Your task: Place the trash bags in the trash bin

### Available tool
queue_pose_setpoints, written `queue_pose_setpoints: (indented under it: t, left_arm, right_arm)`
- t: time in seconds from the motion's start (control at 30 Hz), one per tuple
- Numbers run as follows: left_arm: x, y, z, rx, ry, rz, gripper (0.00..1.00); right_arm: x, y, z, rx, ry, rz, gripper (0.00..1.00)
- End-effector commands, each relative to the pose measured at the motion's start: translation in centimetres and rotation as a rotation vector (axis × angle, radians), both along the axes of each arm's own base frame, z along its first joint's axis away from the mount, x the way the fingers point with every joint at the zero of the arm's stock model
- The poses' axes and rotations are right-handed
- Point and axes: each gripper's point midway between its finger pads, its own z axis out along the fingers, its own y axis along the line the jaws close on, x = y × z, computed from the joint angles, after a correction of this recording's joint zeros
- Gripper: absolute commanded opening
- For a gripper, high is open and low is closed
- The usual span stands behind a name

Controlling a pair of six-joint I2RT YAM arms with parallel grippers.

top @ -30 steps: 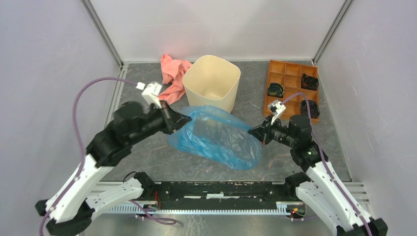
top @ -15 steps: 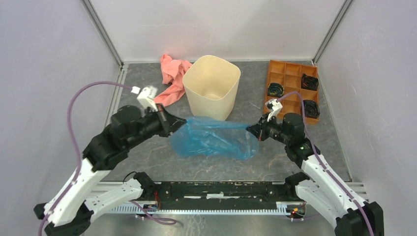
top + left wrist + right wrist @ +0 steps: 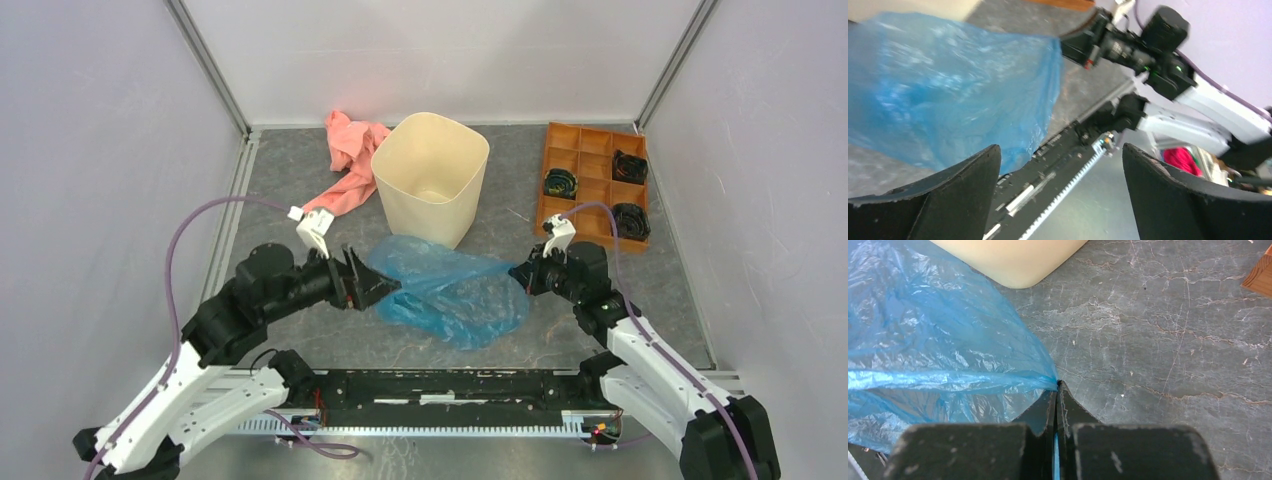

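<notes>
Seemingly ready to grasp, the left gripper [image 3: 1062, 150] gapes empty — the right gripper [image 3: 1057, 387] pinches the crinkly blue plastic bag [image 3: 450, 290], six o'clock from the cream plastic bin [image 3: 430, 190].

A pink cloth [image 3: 350, 160] was crumpled at the back of the grey table [image 3: 515, 175]. An orange tray [image 3: 590, 143] was set at the right, with black items [image 3: 560, 183] held in three compartments.

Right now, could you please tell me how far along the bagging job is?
Done: nothing yet; the trash bin stands upright with no bag inside. In hand: the right gripper pinches one corner of the blue trash bag, which lies on the table before the bin; the left gripper is open at its other end, holding nothing. Left: lifting the bag into the bin.
</notes>
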Motion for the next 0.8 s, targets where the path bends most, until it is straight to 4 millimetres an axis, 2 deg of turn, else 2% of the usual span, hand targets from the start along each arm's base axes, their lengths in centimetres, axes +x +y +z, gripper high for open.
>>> queue_pose_setpoints:
  t: [0.0,0.1,0.27,0.37,0.5,0.63,0.73,0.77]
  left_arm:
    - [-3.6,-1.9,-2.5,-0.141,0.135,-0.151,0.96]
    - [-4.4,-1.8,-5.9,-0.188,0.234,-0.122,0.90]
    - [-5.2,-1.3,-8.1,-0.216,0.282,-0.104,0.86]
    - [-5.5,-1.0,-10.4,-0.202,0.331,-0.085,0.86]
    - [-3.6,-0.6,-12.7,-0.160,0.322,0.017,0.95]
    - [-0.8,-1.8,-14.0,-0.080,0.300,0.060,0.96]
    - [1.1,-3.8,-14.0,-0.054,0.278,0.028,0.90]
    - [1.5,-4.9,-13.8,-0.059,0.274,-0.001,0.80]
  right_arm:
    - [1.4,0.8,2.4,0.039,-0.066,0.011,0.00]
    - [1.6,1.0,2.5,0.039,-0.068,0.018,0.00]
    - [1.4,1.0,1.7,0.031,-0.051,0.023,0.00]
    - [1.4,1.0,1.6,0.034,-0.050,0.026,0.00]
    - [1.2,0.9,1.6,0.029,-0.054,0.029,0.00]
    - [0.6,0.0,0.9,-0.067,-0.055,0.054,0.00]
    - [0.0,-1.9,1.0,-0.187,-0.045,0.033,0.00]
    - [-0.3,-2.4,1.5,-0.207,-0.053,0.027,0.00]
